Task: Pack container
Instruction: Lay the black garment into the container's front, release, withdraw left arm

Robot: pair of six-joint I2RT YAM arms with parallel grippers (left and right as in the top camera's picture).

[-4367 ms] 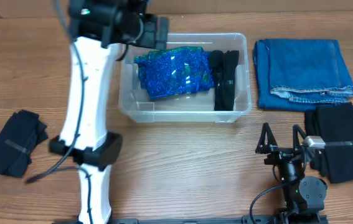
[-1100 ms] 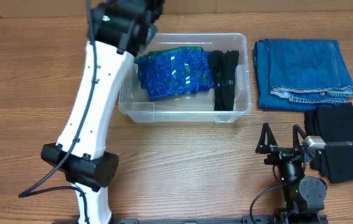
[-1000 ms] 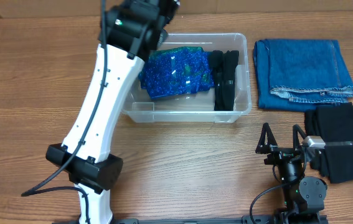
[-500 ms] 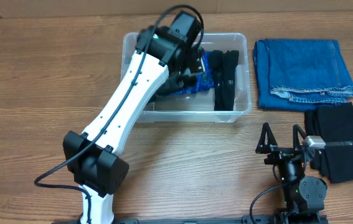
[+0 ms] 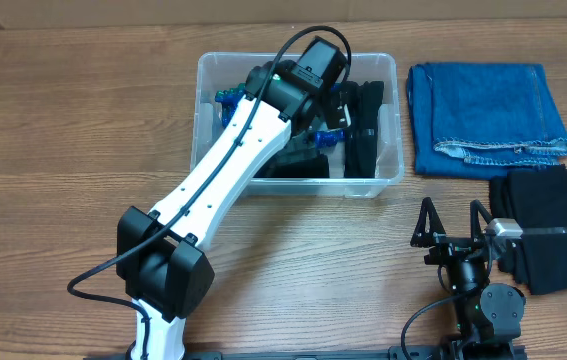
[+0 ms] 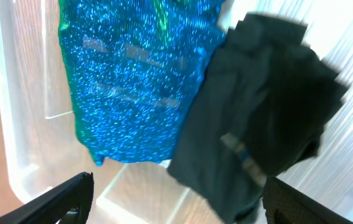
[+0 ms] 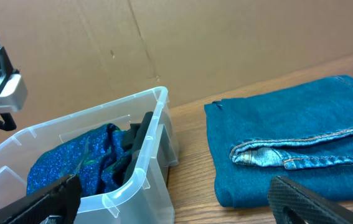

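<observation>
**Packing the container (image 5: pixel 388 178)**

It sits far-middle of the table (image 5: pixel 63 150), jeans (image 5: pixel 488 105) just beside. We see the left gripper (image 6: pixel 177 186) spread over black cloth (image 6: pixel 257 124) and blue fabric (image 6: pixel 132 81) inside; right gripper (image 5: pixel 450 212) spread, idle. Risk: a finger snags cloth when lifting out. A second ago it hung at the left rim

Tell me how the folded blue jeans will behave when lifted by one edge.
The jeans are folded denim in layers, so they will probably sag and unfold if pinched at one edge. The thick fabric likely makes them fairly heavy. Lying flat, they should not roll.
</observation>
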